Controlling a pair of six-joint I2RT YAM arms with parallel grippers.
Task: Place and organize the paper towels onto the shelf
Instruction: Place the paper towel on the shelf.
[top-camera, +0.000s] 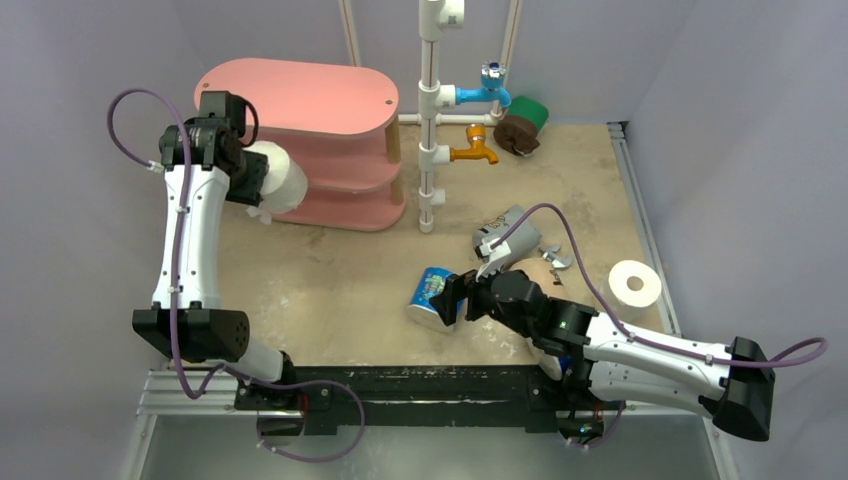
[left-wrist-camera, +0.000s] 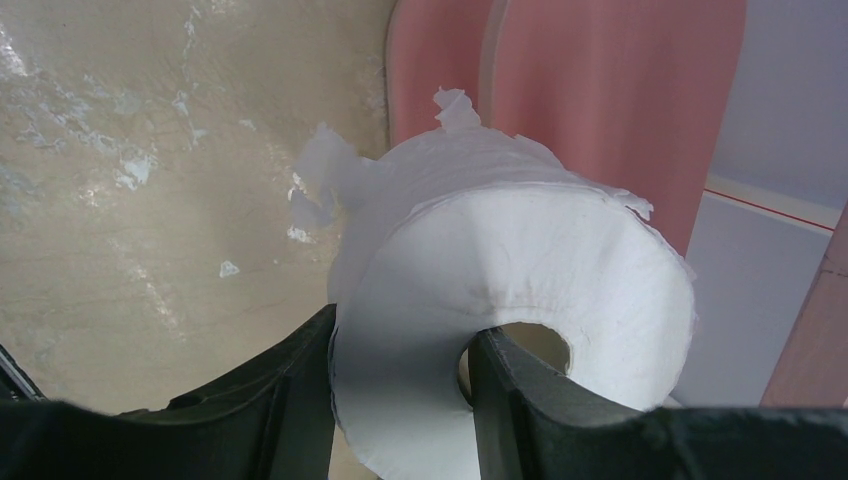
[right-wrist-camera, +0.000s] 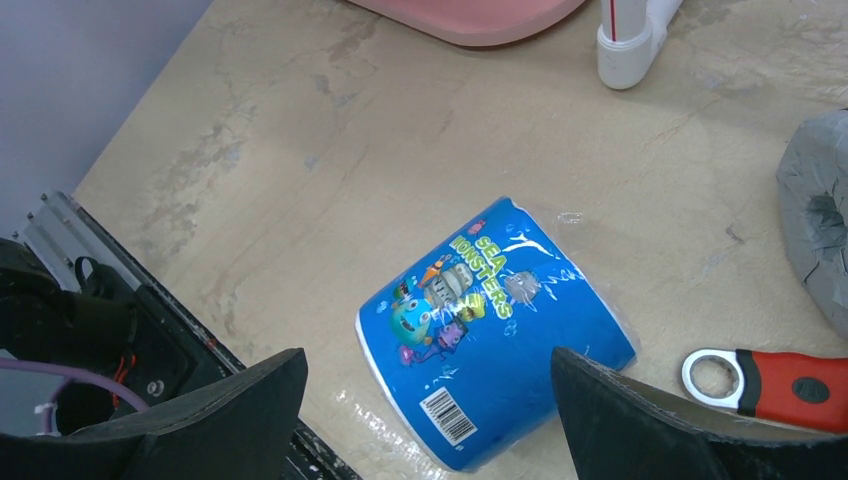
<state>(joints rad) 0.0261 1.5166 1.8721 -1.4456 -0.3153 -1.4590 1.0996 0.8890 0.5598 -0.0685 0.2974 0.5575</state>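
- White tissue, soft and ragged at its torn edge: white roll (top-camera: 278, 178) (left-wrist-camera: 510, 300), clamped in my left claw (top-camera: 255, 180) (left-wrist-camera: 400, 400). One finger sits in the hollow core and the other on the outer wall. The roll is held off the table just beside the left end of the shelf (top-camera: 300, 95) (left-wrist-camera: 600, 100). I cannot tell whether it touches the shelf, and its near side is cut off by my own fingers.
- Shelf: pink oval boards. The left ends of the lower tiers are hidden behind my left arm.
- Blue printed roll (top-camera: 435, 298) (right-wrist-camera: 495, 330): glossy wrapper, lying on its side on the table (right-wrist-camera: 300, 150), in front of the shelf and to its right, well apart. My right claw (top-camera: 455, 298) (right-wrist-camera: 425, 365) stands wide apart, one finger on each side, gripping nothing.
- Grey-wrapped roll (top-camera: 510, 228) (right-wrist-camera: 815, 230): crinkled, right of the shelf, cut off at the wrist view's edge.
- Wrench (right-wrist-camera: 780, 380): red handle, only partly in view.
- Pipe frame (top-camera: 430, 120): white, just beside the shelf's right end.
- Bare white roll (top-camera: 635, 287): far right of the shelf.
- Green roll (top-camera: 528, 113) and brown roll (top-camera: 515, 133): touching, beyond the pipe frame.
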